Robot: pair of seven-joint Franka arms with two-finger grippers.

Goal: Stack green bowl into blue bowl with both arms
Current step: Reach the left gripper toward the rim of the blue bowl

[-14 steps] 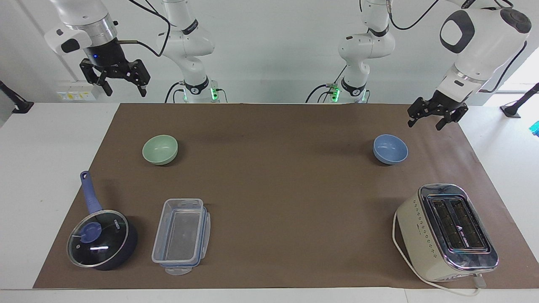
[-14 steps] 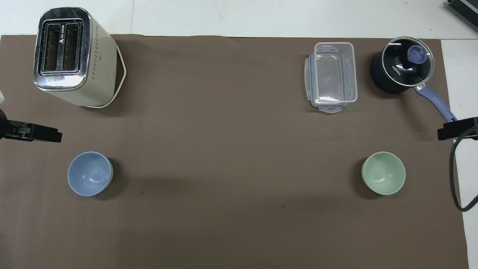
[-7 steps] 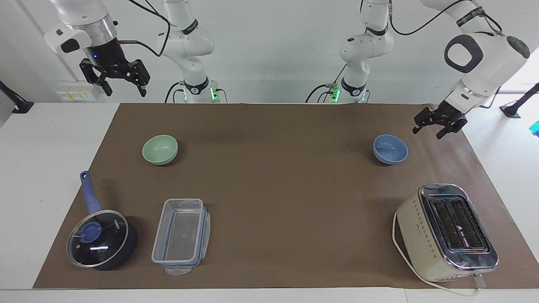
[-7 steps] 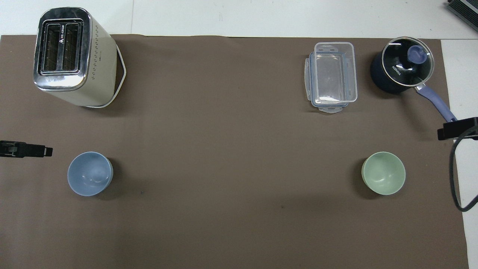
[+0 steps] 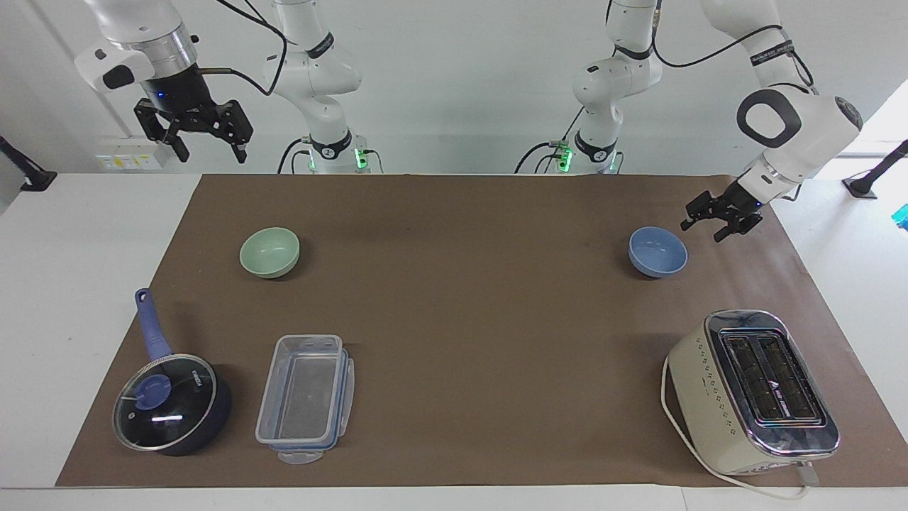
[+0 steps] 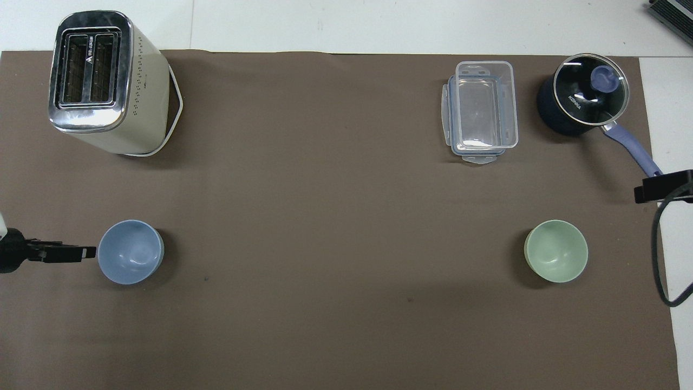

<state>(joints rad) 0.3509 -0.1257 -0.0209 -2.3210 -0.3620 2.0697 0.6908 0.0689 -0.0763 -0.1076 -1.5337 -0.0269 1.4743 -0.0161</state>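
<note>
1. Brown matting [image 5: 468, 319] covers the white desk [image 5: 71, 284]; both arm bases stand at the robots' edge before a pale wall.
2. The blue bowl [image 5: 657, 252] sits on the mat toward the left arm's end; the green bowl [image 5: 269, 252] sits level with it toward the right arm's end, well apart from it. Both are upright and nothing is stacked yet.
3. The left gripper [image 5: 718, 215] hangs low just beside the blue bowl's rim, on the side toward the desk's end, released and not touching it as far as I can tell.
4. The right gripper [image 5: 191, 131] waits raised over the desk's edge at its own end, released and holding nothing.
5. Risk, as I judge it: a jaw coming in this close and low could knock the rim and slide or tip the light bowl instead of straddling its wall.
6. A thin rim pinch could also let the bowl swing or slip when lifted.
7. When stacking, an off-centre or tilted drop could leave the green bowl perched on the blue rim.
8. Containers: both bowls are empty; the clear box [image 5: 306, 397] looks empty with its clear lid on; the saucepan [image 5: 172, 403] is covered by its glass lid, contents unclear. The toaster [image 5: 752, 390] shows empty slots.
</note>
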